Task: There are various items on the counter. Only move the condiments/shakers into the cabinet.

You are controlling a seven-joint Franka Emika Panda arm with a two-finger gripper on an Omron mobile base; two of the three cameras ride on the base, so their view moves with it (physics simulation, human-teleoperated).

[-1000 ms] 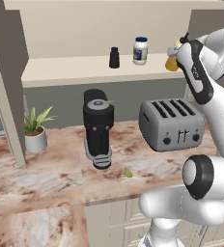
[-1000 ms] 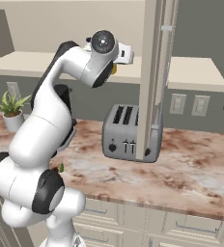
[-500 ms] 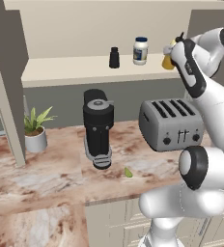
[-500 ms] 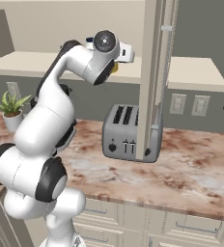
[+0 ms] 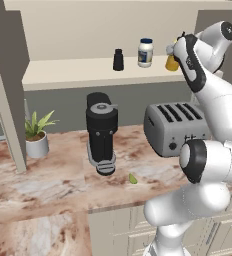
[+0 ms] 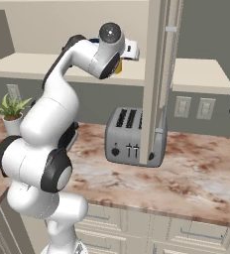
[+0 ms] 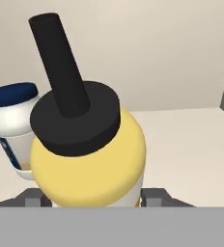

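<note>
Two of the three condiments stand free on the cabinet [image 5: 88, 75] shelf board. Reading the left base view from left to right: potted plant [image 5: 36, 135] on the counter [image 5: 48, 190] at about nine o'clock of the coffee machine [image 5: 102, 132]; small green piece [image 5: 132, 178] at the machine's five o'clock; toaster [image 5: 175, 127] to its right, at three o'clock. None of these belongs in the cabinet, and all sit on the worktop.

On the shelf above, left to right: short black shaker [image 5: 118, 59], then the white jar with dark blue lid [image 5: 145, 52] just beside it, then the yellow squeeze bottle [image 5: 172, 61] at the jar's three o'clock, partly masked by the arm.

Gripper [image 7: 90, 198]: in the hand view the fingers sit either side of the yellow bottle's body, closed on it at a moderate width. The white jar shows at the bottle's nine o'clock there, near it; whether they touch cannot be told.

Assessment: the bottle is inside the cabinet space, at or just above the shelf board; contact with the board cannot be confirmed. No condiment is seen on the counter. Outstanding: set down and release the bottle, withdraw the arm. Task judged nearly complete.
</note>
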